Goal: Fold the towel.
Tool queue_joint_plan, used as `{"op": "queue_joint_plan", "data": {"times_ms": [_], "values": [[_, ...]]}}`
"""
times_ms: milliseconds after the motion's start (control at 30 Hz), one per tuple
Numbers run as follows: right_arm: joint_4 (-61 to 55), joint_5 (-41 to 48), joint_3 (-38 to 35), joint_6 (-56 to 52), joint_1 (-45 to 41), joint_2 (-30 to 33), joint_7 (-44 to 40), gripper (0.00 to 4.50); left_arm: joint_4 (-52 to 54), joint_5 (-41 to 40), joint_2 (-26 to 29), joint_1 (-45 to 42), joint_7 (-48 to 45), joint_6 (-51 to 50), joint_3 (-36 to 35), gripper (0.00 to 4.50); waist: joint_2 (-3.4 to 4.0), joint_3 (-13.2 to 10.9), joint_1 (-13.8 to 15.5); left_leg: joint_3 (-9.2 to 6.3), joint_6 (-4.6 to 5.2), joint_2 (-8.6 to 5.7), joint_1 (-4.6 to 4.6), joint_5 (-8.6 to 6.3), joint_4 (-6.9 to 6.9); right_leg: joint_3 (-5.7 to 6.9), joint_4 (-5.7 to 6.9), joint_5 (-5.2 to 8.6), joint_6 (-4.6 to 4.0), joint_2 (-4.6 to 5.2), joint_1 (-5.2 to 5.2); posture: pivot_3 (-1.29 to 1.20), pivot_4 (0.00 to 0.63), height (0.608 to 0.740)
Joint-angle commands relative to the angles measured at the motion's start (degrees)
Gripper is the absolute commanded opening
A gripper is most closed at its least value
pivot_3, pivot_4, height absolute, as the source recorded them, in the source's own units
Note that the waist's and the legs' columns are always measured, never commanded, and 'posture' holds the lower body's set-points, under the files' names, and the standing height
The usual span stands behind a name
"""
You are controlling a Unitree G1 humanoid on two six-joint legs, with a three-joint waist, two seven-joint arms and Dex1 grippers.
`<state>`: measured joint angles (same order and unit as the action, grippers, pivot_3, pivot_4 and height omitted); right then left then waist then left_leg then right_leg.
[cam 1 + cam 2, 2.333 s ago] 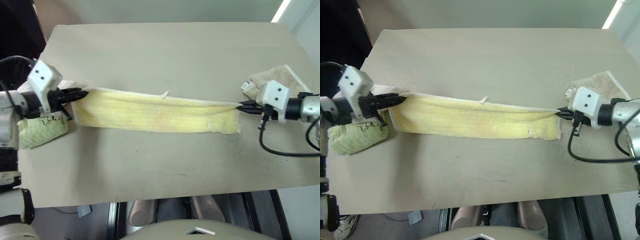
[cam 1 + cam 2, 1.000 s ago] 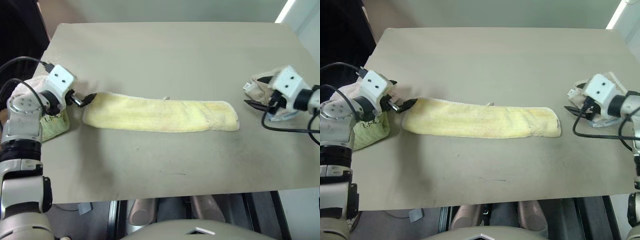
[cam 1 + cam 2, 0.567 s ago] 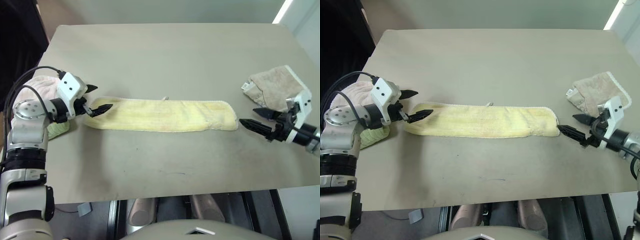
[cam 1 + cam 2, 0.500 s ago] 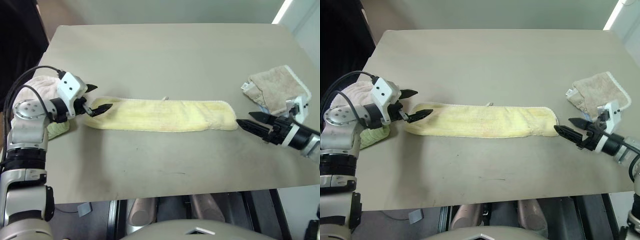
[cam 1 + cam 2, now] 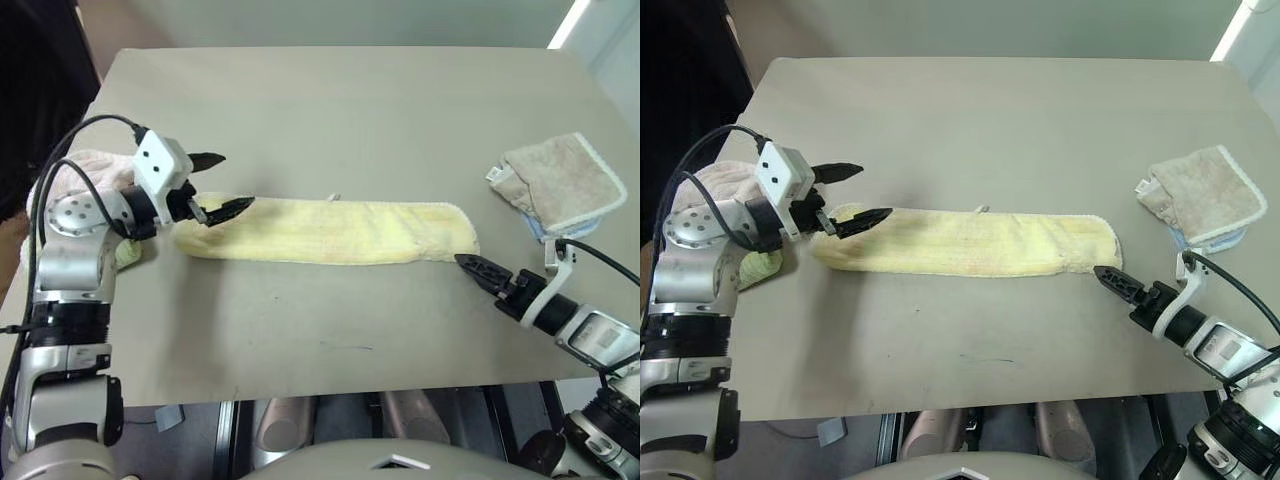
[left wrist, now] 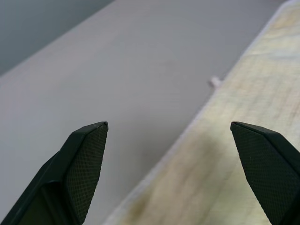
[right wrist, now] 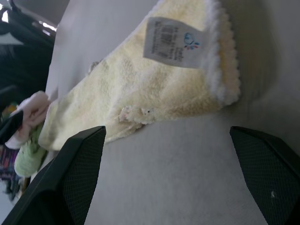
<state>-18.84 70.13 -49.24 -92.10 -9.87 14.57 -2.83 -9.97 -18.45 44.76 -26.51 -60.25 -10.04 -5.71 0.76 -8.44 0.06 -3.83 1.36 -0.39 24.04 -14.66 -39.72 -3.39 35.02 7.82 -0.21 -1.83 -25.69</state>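
Bare table (image 5: 330,110) beyond towel (image 5: 330,232); beige cloth (image 5: 560,183) far right.

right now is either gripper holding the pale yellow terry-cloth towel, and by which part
Neither. The pale yellow terry-cloth towel lies free on the table. The left gripper stands open at one end of it, and the right gripper stands open near the other.

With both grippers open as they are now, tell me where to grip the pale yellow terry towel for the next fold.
Probably its two short ends: the pale yellow terry towel lies flat as a long narrow band. The left gripper pinches the left end from above; the right gripper comes in at the labelled right end.
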Motion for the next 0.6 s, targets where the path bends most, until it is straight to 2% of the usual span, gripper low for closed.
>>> {"op": "queue_joint_plan", "data": {"times_ms": [33,67,300,433,600], "values": [[0.68,8.64,-0.97,1.06,0.12,-2.19,8.97,4.48,6.30,-2.53,-0.13,1.48,-1.65,-3.19,0.43,4.50,0.00,0.00,0.00,-0.01,0.00,0.01,0.00,0.00,0.01,0.00,0.02,0.07,0.09,-0.01,-0.02,0.00,0.150,0.740],[1.31,11.34,-0.13,2.99,0.32,-2.50,12.03,4.48,7.35,-2.93,-0.38,1.82,-1.72,-4.00,0.57,4.50,0.00,0.00,0.00,-0.01,0.00,0.01,-0.01,0.00,0.02,0.01,0.04,0.20,0.32,-0.01,-0.02,0.00,0.150,0.740],[4.78,30.34,11.47,20.85,1.90,-1.02,31.62,4.48,14.16,-4.78,-1.65,4.40,-1.80,-8.28,2.20,4.50,0.01,0.00,-0.04,-0.03,-0.02,0.01,-0.02,-0.01,-0.01,-0.03,0.04,0.19,0.43,-0.01,-0.01,0.00,0.150,0.740],[5.50,34.99,17.43,29.16,2.10,0.81,36.72,4.48,15.31,-4.78,-2.36,4.34,-1.24,-9.19,2.69,4.50,0.01,0.00,-0.03,-0.05,-0.02,0.01,-0.01,-0.04,0.02,-0.03,0.03,0.03,0.84,0.00,-0.01,0.00,0.150,0.740],[5.03,36.74,22.03,37.14,2.96,2.39,40.55,4.48,16.11,-4.76,-2.97,4.19,-1.01,-9.84,2.88,4.50,0.00,0.00,0.03,-0.05,0.02,0.01,0.01,-0.08,0.01,-0.04,-0.02,0.05,0.92,0.01,0.01,0.00,0.150,0.740]]}}
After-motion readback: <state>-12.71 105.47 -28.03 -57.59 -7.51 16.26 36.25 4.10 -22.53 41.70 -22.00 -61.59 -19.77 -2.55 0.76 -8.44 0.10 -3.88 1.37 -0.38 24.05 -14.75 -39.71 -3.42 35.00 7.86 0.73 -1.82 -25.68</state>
